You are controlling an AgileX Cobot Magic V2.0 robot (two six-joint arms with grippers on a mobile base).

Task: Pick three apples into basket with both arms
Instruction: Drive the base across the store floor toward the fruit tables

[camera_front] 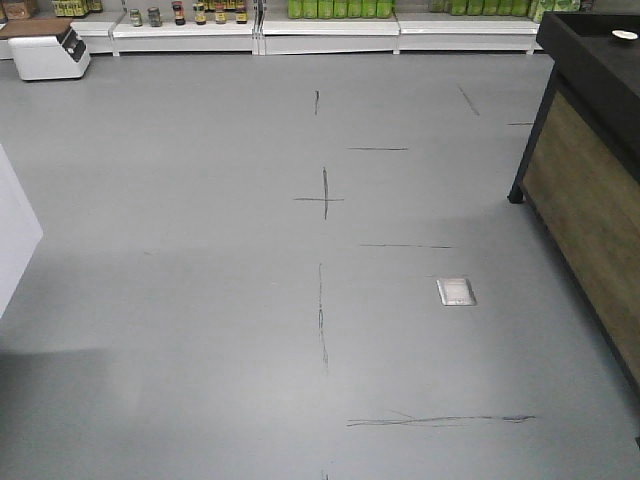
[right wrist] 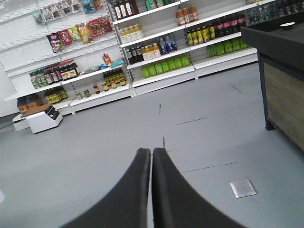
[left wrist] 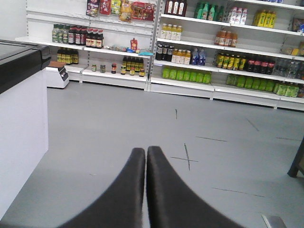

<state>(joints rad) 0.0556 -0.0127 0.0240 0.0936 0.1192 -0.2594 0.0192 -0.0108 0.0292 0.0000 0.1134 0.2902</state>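
No apples and no basket show in any view. My left gripper [left wrist: 146, 150] is shut, its two dark fingers pressed together with nothing between them, held above bare grey floor. In the right wrist view my right gripper [right wrist: 151, 151] is likewise shut and empty over the floor. Neither arm appears in the front view.
Grey floor [camera_front: 250, 300] with black tape marks and a metal floor plate [camera_front: 456, 291]. Stocked white shelves [left wrist: 190, 57] line the far wall. A dark wood-sided counter [camera_front: 590, 150] stands at right. A white cabinet [left wrist: 21, 128] is at left, and a small white device [camera_front: 50, 50] sits by the shelves.
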